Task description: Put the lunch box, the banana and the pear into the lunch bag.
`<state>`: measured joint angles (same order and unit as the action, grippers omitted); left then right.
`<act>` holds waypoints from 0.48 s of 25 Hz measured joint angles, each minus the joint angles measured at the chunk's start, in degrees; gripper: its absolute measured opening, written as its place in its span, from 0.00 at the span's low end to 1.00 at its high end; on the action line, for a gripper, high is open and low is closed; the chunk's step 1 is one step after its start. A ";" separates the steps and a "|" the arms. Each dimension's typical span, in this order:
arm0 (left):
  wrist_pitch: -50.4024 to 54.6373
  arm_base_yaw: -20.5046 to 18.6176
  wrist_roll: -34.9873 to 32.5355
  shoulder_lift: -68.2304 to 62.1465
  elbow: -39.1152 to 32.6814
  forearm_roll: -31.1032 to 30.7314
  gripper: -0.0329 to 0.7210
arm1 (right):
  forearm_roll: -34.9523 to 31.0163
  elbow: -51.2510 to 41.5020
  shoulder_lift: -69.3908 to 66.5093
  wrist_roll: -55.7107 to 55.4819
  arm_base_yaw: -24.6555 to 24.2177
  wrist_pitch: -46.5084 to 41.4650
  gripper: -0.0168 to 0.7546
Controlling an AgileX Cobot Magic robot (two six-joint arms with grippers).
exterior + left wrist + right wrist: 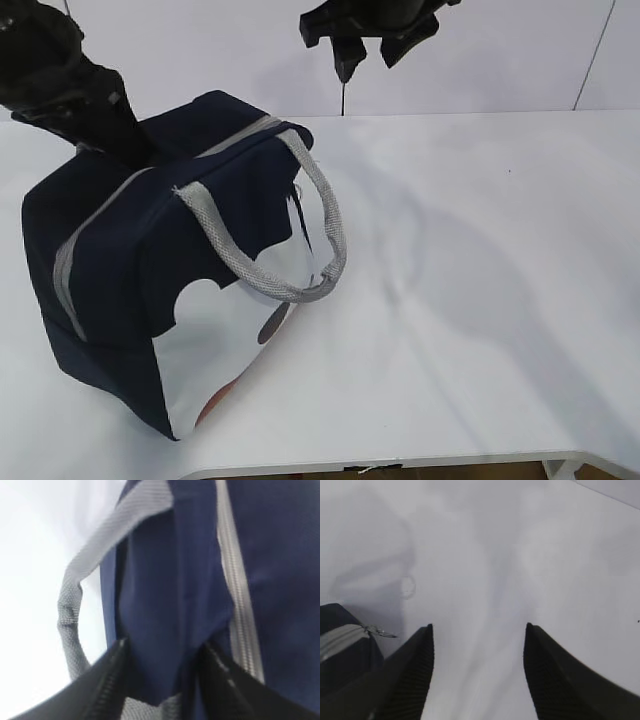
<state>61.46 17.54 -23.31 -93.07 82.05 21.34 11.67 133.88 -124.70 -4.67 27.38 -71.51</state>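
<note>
The navy lunch bag (pixel 150 270) stands on the left of the table, its grey zipper (pixel 120 195) closed along the top. A grey handle (pixel 320 220) droops over its white side panel. My left gripper (pixel 135 150) is at the middle of the bag's top. In the left wrist view that gripper (pixel 162 650) has its jaws apart, with a fold of navy bag fabric (pixel 170 580) between them. High above the table's back, my right gripper (pixel 365 50) hangs open and empty (pixel 477 627). The lunch box, the banana and the pear are out of view.
The white table (pixel 480 300) stretches to the right of the bag, its front edge near the bottom of the exterior view. A white wall rises behind. The bag's zipper end with its metal ring pull (pixel 382 631) shows at the left of the right wrist view.
</note>
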 joint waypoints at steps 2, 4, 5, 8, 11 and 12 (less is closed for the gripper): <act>0.00 0.00 0.33 0.00 0.36 -0.04 0.53 | -1.18 0.00 1.25 0.00 0.00 -0.13 0.64; 0.85 0.00 0.44 0.00 1.50 -0.04 0.55 | -2.63 -0.14 2.99 0.11 0.00 -0.13 0.64; 1.91 0.00 0.44 0.10 2.44 -0.04 0.55 | -3.09 -0.61 4.28 0.29 0.00 -0.15 0.64; 6.81 0.00 0.94 0.34 5.95 -0.04 0.56 | -3.79 -3.56 8.74 0.94 0.00 -0.25 0.64; 8.67 0.00 3.04 1.00 8.28 -0.52 0.55 | -3.94 -8.17 13.70 1.22 0.00 -0.25 0.64; 8.90 0.00 3.76 1.46 8.49 -1.29 0.54 | -3.94 -10.16 15.44 1.22 0.00 -0.36 0.64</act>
<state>70.36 17.54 -19.54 -91.61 90.54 20.05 7.74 123.71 -109.25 -3.45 27.38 -71.87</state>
